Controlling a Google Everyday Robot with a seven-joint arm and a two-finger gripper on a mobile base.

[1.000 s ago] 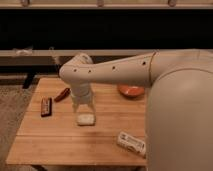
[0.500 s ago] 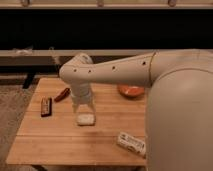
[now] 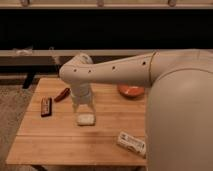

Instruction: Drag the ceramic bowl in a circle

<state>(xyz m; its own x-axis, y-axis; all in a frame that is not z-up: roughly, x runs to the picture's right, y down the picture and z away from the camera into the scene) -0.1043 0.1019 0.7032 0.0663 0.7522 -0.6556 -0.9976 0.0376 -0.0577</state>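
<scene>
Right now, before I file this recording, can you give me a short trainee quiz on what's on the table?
1. True or false: the gripper is touching the orange bowl.
2. Which lies nearest the front edge of the table? A) red item B) dark bar C) white packet
3. Fill in: the small object next to the gripper is ____ in colour.
Key: 1 false, the gripper hangs over mid-table, well apart from the bowl. 2 C. 3 white.
</scene>
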